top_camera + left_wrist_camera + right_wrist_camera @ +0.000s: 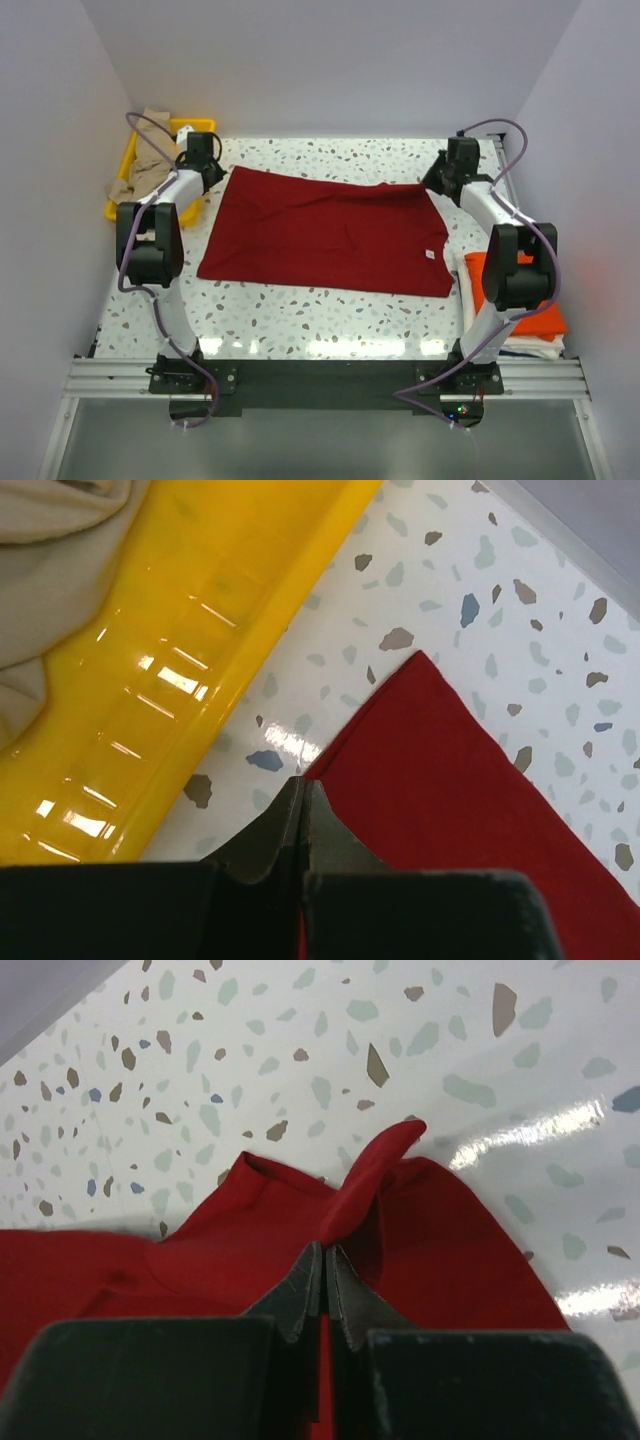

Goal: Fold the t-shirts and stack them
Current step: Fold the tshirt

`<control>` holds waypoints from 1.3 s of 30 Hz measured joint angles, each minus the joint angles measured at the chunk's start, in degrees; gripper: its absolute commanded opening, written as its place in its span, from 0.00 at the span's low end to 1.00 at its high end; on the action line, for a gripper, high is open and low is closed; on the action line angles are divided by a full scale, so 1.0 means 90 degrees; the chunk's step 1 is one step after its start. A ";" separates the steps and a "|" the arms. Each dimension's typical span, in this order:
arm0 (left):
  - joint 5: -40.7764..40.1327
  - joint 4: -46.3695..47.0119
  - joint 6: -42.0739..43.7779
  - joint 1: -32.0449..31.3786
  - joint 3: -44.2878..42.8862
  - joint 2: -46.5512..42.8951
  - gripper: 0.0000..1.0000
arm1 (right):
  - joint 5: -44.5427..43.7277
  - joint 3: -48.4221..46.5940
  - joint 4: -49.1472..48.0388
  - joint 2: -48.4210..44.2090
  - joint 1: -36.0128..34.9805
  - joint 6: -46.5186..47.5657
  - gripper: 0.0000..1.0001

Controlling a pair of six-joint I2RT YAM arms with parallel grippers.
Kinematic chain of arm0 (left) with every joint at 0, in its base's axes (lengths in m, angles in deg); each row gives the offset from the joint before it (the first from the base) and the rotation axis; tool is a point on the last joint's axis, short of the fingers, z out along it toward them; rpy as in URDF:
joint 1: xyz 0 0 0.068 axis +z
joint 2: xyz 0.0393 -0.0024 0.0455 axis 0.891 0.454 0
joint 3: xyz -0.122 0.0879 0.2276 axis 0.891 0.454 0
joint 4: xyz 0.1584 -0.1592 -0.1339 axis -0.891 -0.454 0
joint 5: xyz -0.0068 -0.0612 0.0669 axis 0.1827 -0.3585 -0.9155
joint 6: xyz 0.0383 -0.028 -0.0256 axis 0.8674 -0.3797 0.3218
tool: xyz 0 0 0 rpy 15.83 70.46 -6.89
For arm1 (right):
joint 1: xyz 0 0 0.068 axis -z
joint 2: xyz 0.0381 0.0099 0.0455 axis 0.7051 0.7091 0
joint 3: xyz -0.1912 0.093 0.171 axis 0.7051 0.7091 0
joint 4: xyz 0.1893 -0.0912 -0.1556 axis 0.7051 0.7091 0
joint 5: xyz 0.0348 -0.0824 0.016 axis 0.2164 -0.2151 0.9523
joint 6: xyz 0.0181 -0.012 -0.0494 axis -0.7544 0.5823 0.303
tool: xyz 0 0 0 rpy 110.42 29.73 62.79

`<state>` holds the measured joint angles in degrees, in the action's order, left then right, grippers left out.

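Rail (110, 378); red t-shirt (320, 232), speckled table (330, 315), pale walls (330, 60).

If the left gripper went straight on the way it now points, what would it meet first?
Probably the bare table just ahead of the left gripper, between the yellow tray and the dark red t-shirt; depth is unclear.

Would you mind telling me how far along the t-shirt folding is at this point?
Done: the orange t-shirt lies folded on the white t-shirt, stacked by the right arm. In hand: the dark red t-shirt lies spread out, with the right pincer shut on a far corner. Left: folding and stacking it, then the tan t-shirt, crumpled in the yellow tray.
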<state>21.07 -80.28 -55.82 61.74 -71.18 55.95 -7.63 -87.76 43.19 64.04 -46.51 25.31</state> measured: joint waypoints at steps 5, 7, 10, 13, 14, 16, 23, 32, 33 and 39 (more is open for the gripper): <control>0.0027 -0.0058 -0.0046 0.0002 0.0163 -0.0092 0.01 | 0.0010 0.0384 0.0024 -0.0367 0.0041 -0.0019 0.00; 0.0046 -0.0187 -0.0051 0.0000 -0.0078 0.0019 0.11 | 0.0032 0.0393 0.0024 -0.0359 0.0053 -0.0022 0.00; 0.0087 -0.0277 -0.0049 -0.0012 -0.0590 0.0313 0.26 | 0.0041 0.0391 -0.0002 -0.0330 0.0056 -0.0036 0.00; 0.0092 -0.0391 -0.0056 -0.0075 -0.1195 0.0714 0.31 | 0.0049 0.0352 -0.0019 -0.0199 0.0056 -0.0041 0.00; 0.0090 -0.0396 -0.0051 -0.0095 -0.1345 0.0840 0.31 | 0.0051 0.0328 -0.0027 -0.0141 0.0056 -0.0044 0.00; 0.0100 -0.0413 -0.0053 -0.0165 -0.1668 0.1139 0.33 | 0.0053 0.0265 -0.0046 0.0012 0.0056 -0.0058 0.00; 0.0117 -0.0648 -0.0097 -0.0372 -0.2518 0.2157 0.39 | 0.0136 -0.0124 -0.0121 0.0517 0.0058 -0.0085 0.00; -0.0175 -0.0862 -0.0143 -0.0590 -0.3174 0.2640 0.39 | 0.0342 -0.0192 -0.0381 0.0563 0.0063 -0.0107 0.00; -0.0236 -0.0872 -0.0155 -0.0614 -0.3189 0.2642 0.38 | 0.0357 -0.0192 -0.0401 0.0563 0.0063 -0.0107 0.00; -0.0714 -0.0959 -0.0151 -0.0719 -0.3228 0.2652 0.37 | 0.0413 -0.0192 -0.0478 0.0576 0.0070 -0.0126 0.00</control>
<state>14.64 -88.91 -57.18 55.27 -100.22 79.82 -3.91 -89.49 38.88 69.22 -45.87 24.17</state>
